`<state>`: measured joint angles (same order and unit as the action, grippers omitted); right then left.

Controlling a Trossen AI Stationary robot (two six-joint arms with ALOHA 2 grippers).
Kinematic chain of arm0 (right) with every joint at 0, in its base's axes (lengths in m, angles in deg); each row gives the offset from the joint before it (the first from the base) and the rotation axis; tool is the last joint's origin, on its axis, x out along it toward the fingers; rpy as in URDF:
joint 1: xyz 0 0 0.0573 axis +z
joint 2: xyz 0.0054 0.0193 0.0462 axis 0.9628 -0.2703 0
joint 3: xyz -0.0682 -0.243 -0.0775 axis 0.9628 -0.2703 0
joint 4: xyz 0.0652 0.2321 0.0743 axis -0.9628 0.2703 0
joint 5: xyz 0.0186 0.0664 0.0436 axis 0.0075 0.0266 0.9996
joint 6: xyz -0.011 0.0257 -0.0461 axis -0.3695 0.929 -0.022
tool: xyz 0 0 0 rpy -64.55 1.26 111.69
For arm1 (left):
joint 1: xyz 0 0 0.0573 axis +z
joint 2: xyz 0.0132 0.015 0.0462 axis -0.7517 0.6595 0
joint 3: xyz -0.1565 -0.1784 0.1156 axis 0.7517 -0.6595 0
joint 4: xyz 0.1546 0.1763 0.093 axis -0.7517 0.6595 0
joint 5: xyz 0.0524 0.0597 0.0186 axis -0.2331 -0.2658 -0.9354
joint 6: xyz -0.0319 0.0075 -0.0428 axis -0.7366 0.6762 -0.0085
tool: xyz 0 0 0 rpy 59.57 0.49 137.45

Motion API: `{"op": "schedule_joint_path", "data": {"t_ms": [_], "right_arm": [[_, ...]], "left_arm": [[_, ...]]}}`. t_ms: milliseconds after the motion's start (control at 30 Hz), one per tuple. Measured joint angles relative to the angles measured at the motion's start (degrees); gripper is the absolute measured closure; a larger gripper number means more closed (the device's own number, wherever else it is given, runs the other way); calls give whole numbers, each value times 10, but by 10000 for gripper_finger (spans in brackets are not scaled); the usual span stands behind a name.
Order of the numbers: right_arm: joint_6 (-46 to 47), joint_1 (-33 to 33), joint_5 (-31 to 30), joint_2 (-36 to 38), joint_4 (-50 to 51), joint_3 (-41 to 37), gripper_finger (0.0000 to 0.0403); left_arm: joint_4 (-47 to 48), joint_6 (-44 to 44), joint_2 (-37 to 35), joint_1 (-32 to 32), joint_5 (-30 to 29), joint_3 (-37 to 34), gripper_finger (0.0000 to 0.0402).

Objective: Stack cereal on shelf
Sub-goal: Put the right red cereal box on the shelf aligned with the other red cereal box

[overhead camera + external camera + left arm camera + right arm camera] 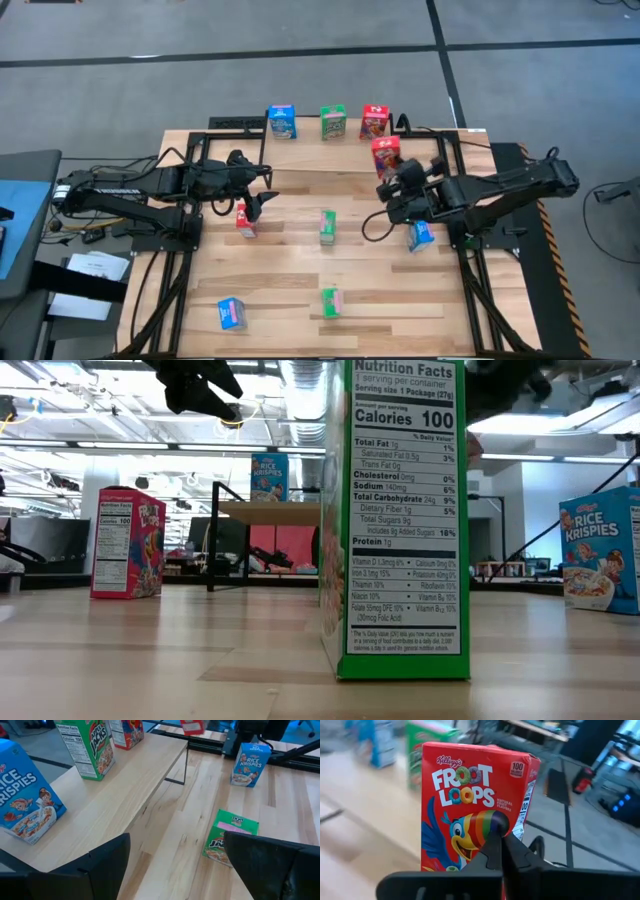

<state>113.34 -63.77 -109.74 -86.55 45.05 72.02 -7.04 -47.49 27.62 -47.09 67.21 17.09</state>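
My right tool [390, 186] is closed on a red Froot Loops box [385, 156], which I hold upright just above the right end of the shelf [125, 785]; in the right wrist view my two fingers meet against the lower part of its printed front, which suggests I have it pinched by a thin edge rather than across its broad faces. Three boxes already stand on the shelf: a blue one [282, 121], a green one [333, 122] and another red one [373, 121]. My left tool [262, 200] hangs with its fingers spread wide and empty, just beside a red box [245, 220] standing on the tabletop [280, 270]. Two green boxes [327, 227] [331, 301] and two blue ones [421, 236] [231, 313] wait elsewhere on the tabletop. These are small cardboard cartons, so I judge them light, stiff along the edges but easy to dent across the wide panels, and smooth enough to slip or pivot in a narrow pinch. They are tall and thin, so they will tip readily if I release one off level. I would take each across its narrow sides, near mid-height, with modest squeeze. The box I carry looks slightly tilted in the high view, so I judge it should be squared before it is set down.
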Motion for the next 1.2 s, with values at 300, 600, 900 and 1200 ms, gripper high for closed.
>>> {"op": "schedule_joint_path", "data": {"t_ms": [300,600,900,1200], "right_arm": [[76,0,-86,6,-101,-75,397],[73,-21,-111,-40,-182,-91,397],[54,-57,-124,-88,-247,-91,397],[-72,-78,-94,-116,-373,-91,397]], "left_arm": [[0,4,0,0,0,0,90],[0,4,0,0,0,0,90],[-1,21,0,0,0,0,90],[0,22,0,0,0,0,90]]}}
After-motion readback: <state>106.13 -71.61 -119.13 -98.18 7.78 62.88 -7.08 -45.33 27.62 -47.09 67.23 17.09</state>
